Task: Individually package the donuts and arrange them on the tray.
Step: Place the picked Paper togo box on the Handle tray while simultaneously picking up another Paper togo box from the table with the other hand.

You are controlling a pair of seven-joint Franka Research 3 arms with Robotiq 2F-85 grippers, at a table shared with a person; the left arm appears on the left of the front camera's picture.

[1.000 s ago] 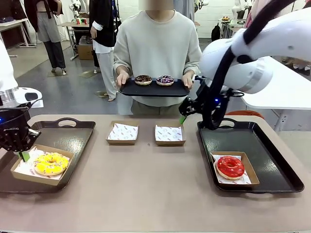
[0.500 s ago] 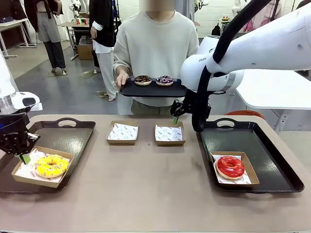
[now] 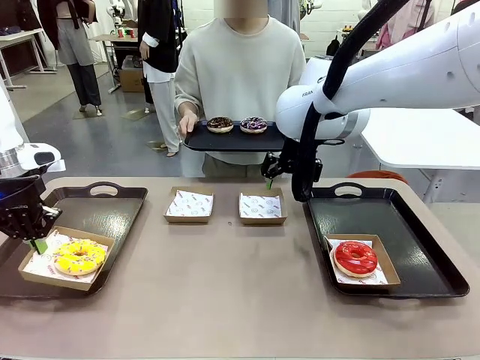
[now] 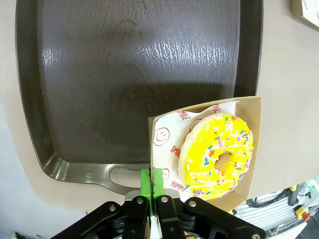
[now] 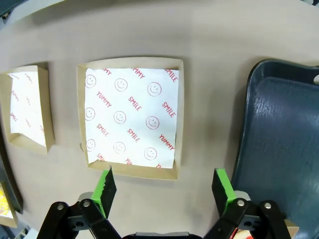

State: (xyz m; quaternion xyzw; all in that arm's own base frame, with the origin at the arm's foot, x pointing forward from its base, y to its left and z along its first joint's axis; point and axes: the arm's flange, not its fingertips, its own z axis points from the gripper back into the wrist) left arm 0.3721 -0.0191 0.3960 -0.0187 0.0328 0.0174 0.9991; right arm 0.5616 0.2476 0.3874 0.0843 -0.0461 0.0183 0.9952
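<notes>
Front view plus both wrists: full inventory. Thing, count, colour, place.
table trays: 2, black; left tray, right tray
yellow donut: 1, sprinkled, boxed, held above left tray
red donut: 1, glossy, boxed on right tray
brown donut: 1, sprinkled, on held tray
purple-white iced donut: 1, beside it
empty boxes: 2, brown card, printed white paper, mid-table
yellow donut's box, red donut's box: same card
table: 1, tan
person's hand: on held tray's edge
left gripper: shut on yellow donut's box
right gripper: open, over one empty box

Left gripper (image 4: 153, 175) clamped, right gripper (image 5: 163, 175) spread wide
</notes>
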